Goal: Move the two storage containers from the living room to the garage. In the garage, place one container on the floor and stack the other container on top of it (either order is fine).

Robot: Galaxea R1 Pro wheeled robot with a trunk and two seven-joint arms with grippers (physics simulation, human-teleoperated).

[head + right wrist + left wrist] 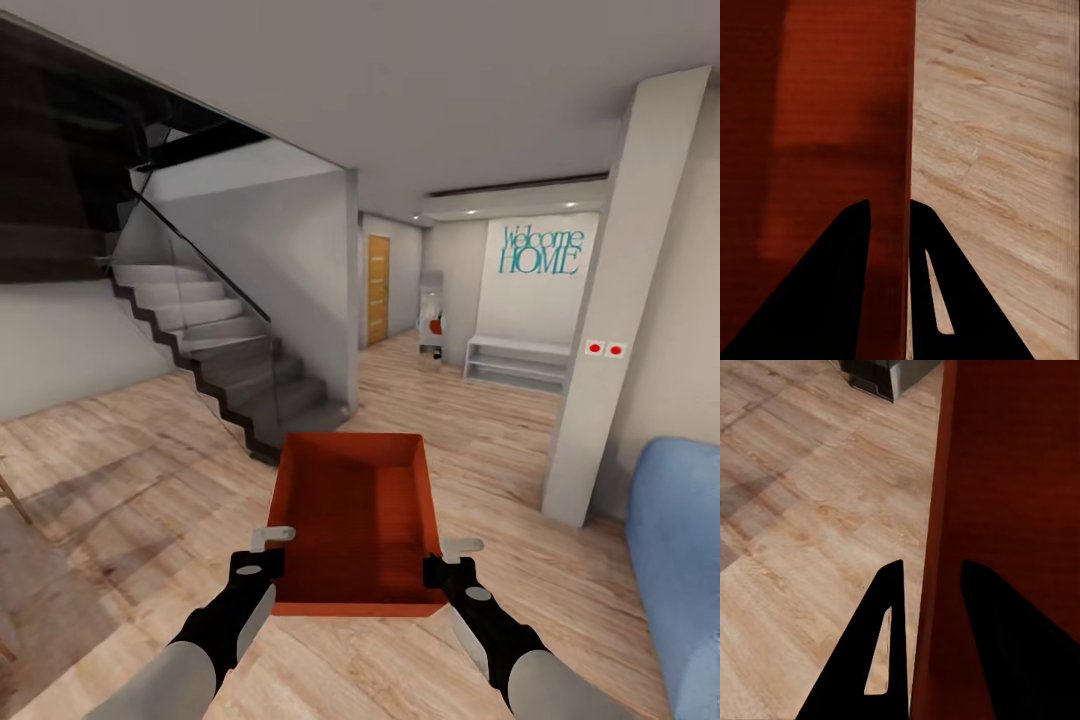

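Observation:
One red-orange storage container (355, 520) hangs level in front of me, lidless and empty, above the light wood-plank flooring (480, 430) of the living room. My left gripper (262, 560) is shut on its left wall near the close corner. My right gripper (450, 565) is shut on the right wall opposite. In the left wrist view the left gripper (932, 564) straddles the thin red wall (1012, 472), one finger on each side. The right gripper (889, 204) pinches the other wall (832, 97) the same way. The garage and its concrete floor are out of view.
A grey staircase (230, 360) with a glass rail rises ahead on the left. A white pillar (610, 320) stands at the right, with a blue sofa (680, 560) beside it. A hallway runs ahead to a wooden door (377, 290) and a white bench (515, 362).

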